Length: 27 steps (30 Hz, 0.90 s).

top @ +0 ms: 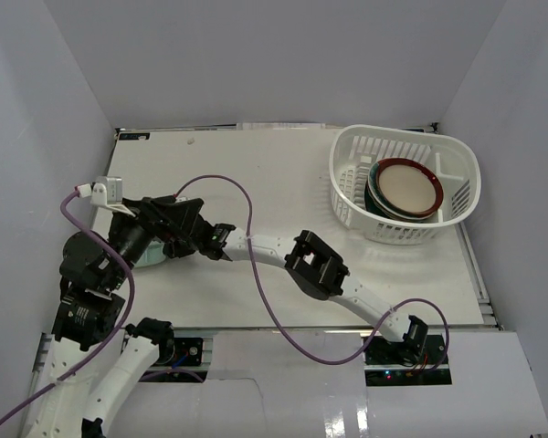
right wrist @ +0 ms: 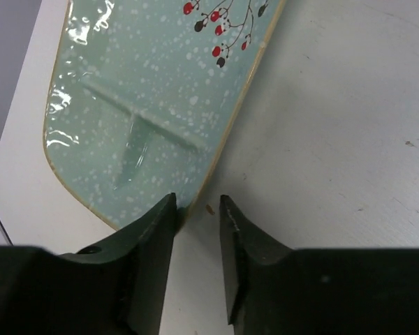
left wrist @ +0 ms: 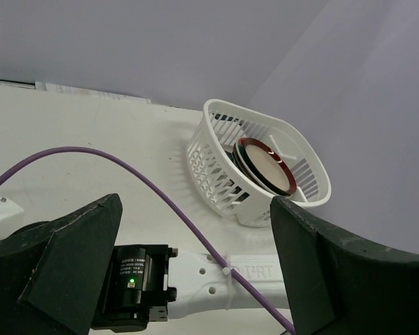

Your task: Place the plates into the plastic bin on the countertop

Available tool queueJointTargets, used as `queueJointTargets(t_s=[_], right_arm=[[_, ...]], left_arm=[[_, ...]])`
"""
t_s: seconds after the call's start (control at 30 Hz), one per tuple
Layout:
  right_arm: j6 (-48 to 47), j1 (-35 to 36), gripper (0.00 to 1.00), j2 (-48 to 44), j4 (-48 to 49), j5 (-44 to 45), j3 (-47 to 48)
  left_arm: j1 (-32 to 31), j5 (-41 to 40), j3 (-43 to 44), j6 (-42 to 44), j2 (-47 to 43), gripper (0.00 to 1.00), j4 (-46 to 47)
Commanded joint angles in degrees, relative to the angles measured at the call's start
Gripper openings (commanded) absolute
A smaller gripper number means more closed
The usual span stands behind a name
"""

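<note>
The left gripper (left wrist: pixel 195 202) hangs with jaws spread wide. The right arm (top: pixel 324 269) stretches leftward, the right gripper (right wrist: pixel 197 209) pointed down, jaws nearly together, apparently a slim gap between them.

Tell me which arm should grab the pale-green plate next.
Right. The right gripper sits at the edge of the pale-green plate, jaws slightly apart. The left gripper hangs wide open, higher up, facing the plastic bin, holding nothing.
</note>
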Motion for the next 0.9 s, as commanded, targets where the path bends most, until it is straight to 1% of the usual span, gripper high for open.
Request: queueJointTargets(t_s=[0.0, 0.03, 0.07, 0.1, 0.17, 0.2, 0.23, 0.27, 0.3, 0.33, 0.37, 0.4, 0.43, 0.5, 0.53, 0.6, 0.63, 0.67, 0.7, 0.73, 0.8, 0.83, 0.87], right_arm=[[-0.13, -0.29, 0.34, 2.62, -5.16, 3.75, 0.57], [-0.13, -0.29, 0.32, 2.28, -5.07, 3.84, 0.04], [-0.13, -0.21, 0.24, 1.58, -4.9, 4.27, -0.83], [0.04, -0.29, 0.2, 0.53, -3.5, 4.71, -4.67], [0.22, -0.64, 0.1, -5.35, -0.87, 6.47, -10.92], [0.14, -0.82, 0.08, -7.9, 2.8, 7.17, -18.87], [0.05, -1.52, 0.08, -13.67, 4.49, 7.88, -23.21], [-0.04, -1.96, 0.08, -16.94, 7.12, 9.27, -27.6], [-0.3, -2.4, 0.08, -23.15, 10.89, 9.64, -31.91], [-0.74, -3.36, 0.08, -26.09, 12.66, 10.16, -40.13], [-1.01, -3.8, 0.08, -28.99, 13.81, 10.43, -43.78], [-1.7, -4.24, 0.08, -33.89, 14.7, 10.52, -47.04], [-2.32, -4.68, 0.08, -35.85, 16.1, 10.43, -52.73], [-4.16, -4.77, 0.09, -40.85, 16.46, 9.99, -57.42], [-4.17, -4.69, 0.13, -42.01, 16.72, 8.86, -61.88], [-4.17, -4.69, 0.26, -44.73, 18.12, 7.54, -66.12], [-4.09, -4.77, 0.47, -44.92, 18.39, 7.18, -68.58], [-4.0, -4.86, 0.56, -45.01, 18.48, 7.18, -69.3], [-4.26, -5.3, 0.61, -44.49, 18.74, 6.57, -69.57], [-4.69, -5.48, 0.65, -43.96, 18.83, 4.22, -69.4], [-4.79, -5.74, 0.67, -41.94, 18.92, 2.53, -67.73], [-4.79, -5.65, 0.67, -41.33, 18.92, 1.74, -67.21], [-4.53, -5.65, 0.62, -40.8, 19.01, 1.56, -66.33]], left_arm=[[-0.31, -1.37, 0.9, 1.15, -1.24, 0.98, -1.19], [-0.31, -1.72, 0.9, 1.41, -1.15, 0.98, -1.37], [-0.31, -1.72, 0.73, 1.76, -1.06, 0.98, -1.46], [-0.22, -1.64, 0.64, 1.94, -0.97, 0.98, -1.54], [-0.31, -1.72, -0.06, 2.29, -0.97, 0.98, -1.72], [-0.31, -1.72, -0.32, 2.72, -1.06, 0.98, -1.81], [-0.31, -1.99, -0.76, 2.99, -1.24, 0.98, -1.9], [-0.31, -2.51, -1.03, 3.17, -1.32, 0.98, -2.07], [-0.31, -2.78, -1.2, 3.43, -1.5, 0.98, -2.16], [-0.22, -2.95, -1.81, 3.61, -1.68, 0.98, -2.33], [-0.3, -3.13, -2.17, 3.52, -1.76, 0.98, -2.34], [-0.31, -2.96, -2.52, 3.17, -1.76, 0.98, -2.25], [-0.31, -2.87, -3.22, 3.08, -1.68, 0.98, -2.16], [-0.31, -2.17, -3.84, 2.82, -1.24, 0.98, -2.07], [-0.31, -1.82, -4.1, 2.73, -1.15, 0.98, -1.98], [-0.31, -1.9, -5.51, 2.64, -0.97, 0.98, -1.72], [-0.31, -1.81, -6.03, 2.55, -0.97, 0.98, -1.72], [-0.31, -1.9, -7.08, 2.47, -0.97, 0.98, -1.72], [-0.31, -1.9, -7.53, 2.38, -0.97, 0.98, -1.55], [-0.31, -1.99, -7.88, 2.29, -0.89, 0.98, -1.54], [-0.31, -1.81, -8.41, 2.38, -0.71, 0.98, -1.72], [-0.31, -1.81, -8.59, 2.55, -0.71, 0.98, -1.63], [-0.31, -1.99, -8.67, 3.08, -0.8, 0.98, -1.81]])
